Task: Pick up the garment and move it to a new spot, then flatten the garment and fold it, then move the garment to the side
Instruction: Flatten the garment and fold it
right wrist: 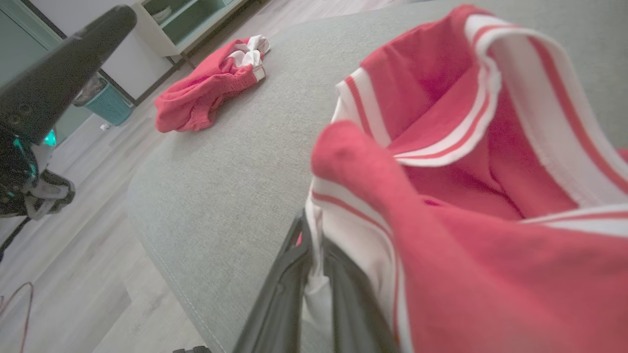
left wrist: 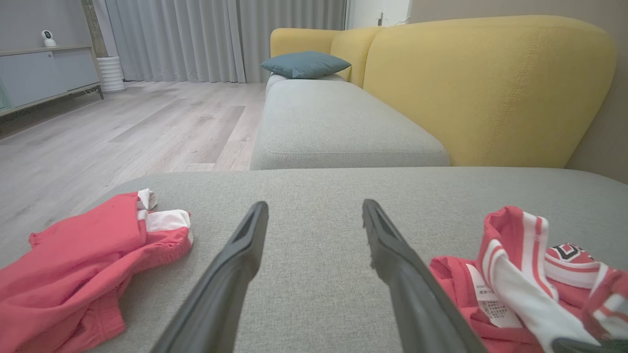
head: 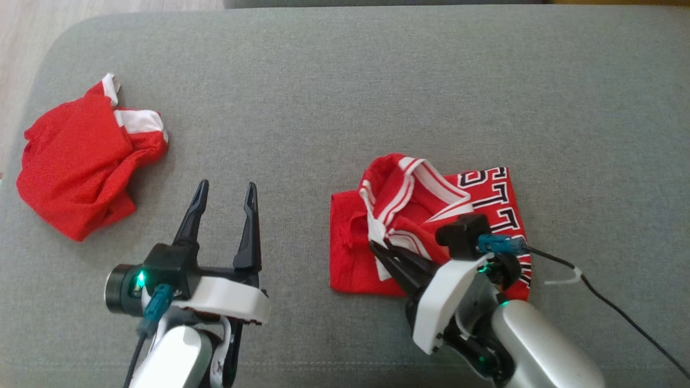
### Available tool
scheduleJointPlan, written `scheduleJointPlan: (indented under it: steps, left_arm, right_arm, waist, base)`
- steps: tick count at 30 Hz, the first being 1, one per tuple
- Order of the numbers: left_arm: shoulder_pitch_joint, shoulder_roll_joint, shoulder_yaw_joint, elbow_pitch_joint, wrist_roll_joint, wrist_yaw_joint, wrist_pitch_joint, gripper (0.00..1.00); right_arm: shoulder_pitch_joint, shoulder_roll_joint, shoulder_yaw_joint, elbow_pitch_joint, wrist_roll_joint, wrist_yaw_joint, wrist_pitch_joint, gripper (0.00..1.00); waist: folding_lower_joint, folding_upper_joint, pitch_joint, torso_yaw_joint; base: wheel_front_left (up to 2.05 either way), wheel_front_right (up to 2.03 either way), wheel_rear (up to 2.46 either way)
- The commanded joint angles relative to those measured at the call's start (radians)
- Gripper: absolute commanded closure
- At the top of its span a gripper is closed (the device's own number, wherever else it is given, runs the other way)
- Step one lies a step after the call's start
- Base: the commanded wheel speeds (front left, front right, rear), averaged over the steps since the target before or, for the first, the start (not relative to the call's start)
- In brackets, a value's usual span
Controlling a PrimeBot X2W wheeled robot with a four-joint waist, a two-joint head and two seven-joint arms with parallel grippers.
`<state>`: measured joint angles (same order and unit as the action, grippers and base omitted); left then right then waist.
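Lettering [head: 498, 202] on the red jersey [head: 356, 258] is unreadable; right jaws pinch its striped trim, left jaws gape.

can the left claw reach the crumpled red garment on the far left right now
Probably yes: the left claw is open and empty, and only bare grey cushion lies between it and the crumpled red garment.

1. The left gripper [head: 227, 185] sits at the lower left of the head view, its two dark fingers spread wide and pointing up that view.
2. Its pale forearm rises from the bottom edge, and a green light glows at the wrist.
3. The right gripper [head: 379, 247] points up and to the left, pinched together on the garment [head: 350, 258] at its white trim.
4. Its silver forearm slants in from the lower right corner.
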<state>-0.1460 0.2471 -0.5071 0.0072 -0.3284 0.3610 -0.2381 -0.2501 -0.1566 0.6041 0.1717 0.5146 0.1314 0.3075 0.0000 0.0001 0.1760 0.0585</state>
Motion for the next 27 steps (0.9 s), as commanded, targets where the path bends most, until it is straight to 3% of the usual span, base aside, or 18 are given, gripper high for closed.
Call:
scheduleJointPlan:
  steps: [1,2,7,13,16,22,27]
  left_arm:
    - [-0.027,0.009,0.030,-0.024,-0.006,0.001,-0.001,0.00]
    - [-0.027,0.009,0.029,-0.023,-0.006,0.001,-0.001,0.00]
    - [-0.030,0.012,0.031,-0.021,-0.005,0.008,-0.001,0.00]
    - [-0.034,0.022,0.033,-0.019,0.004,0.019,0.002,0.00]
    - [-0.032,0.031,0.038,-0.021,0.006,0.025,0.003,0.00]
    - [-0.029,0.055,0.043,-0.042,0.028,0.047,0.009,0.00]
    - [-0.024,0.073,0.050,-0.055,0.036,0.054,0.010,0.00]
  right_arm:
    - [-0.046,0.028,0.021,-0.010,0.012,-0.001,-0.031,0.98]
    - [-0.050,0.033,0.026,0.007,0.011,-0.001,-0.047,0.00]
    - [-0.084,0.053,0.051,-0.005,0.027,-0.001,-0.185,0.00]
    - [-0.097,0.023,0.003,-0.149,0.003,-0.001,-0.359,0.00]
    - [-0.050,-0.006,-0.106,-0.218,-0.040,-0.001,-0.390,0.00]
    - [0.120,-0.050,-0.423,-0.304,-0.149,-0.001,-0.356,0.00]
    - [0.225,-0.054,-0.572,-0.334,-0.186,-0.001,-0.323,0.00]
  waist:
    - [0.0000,-0.0001,0.004,0.003]
    - [0.0000,-0.0001,0.005,0.004]
    - [0.0000,-0.0001,0.018,-0.004]
    - [0.0000,-0.0001,0.021,-0.022]
    - [0.0000,-0.0001,0.019,-0.033]
    - [0.0000,-0.0001,0.019,-0.054]
    - [0.0000,-0.0001,0.018,-0.068]
  base:
    - [0.00,0.00,0.00]
    - [0.00,0.00,0.00]
    - [0.00,0.00,0.00]
    - [0.00,0.00,0.00]
    - [0.00,0.00,0.00]
    - [0.00,0.00,0.00]
    - [0.00,0.00,0.00]
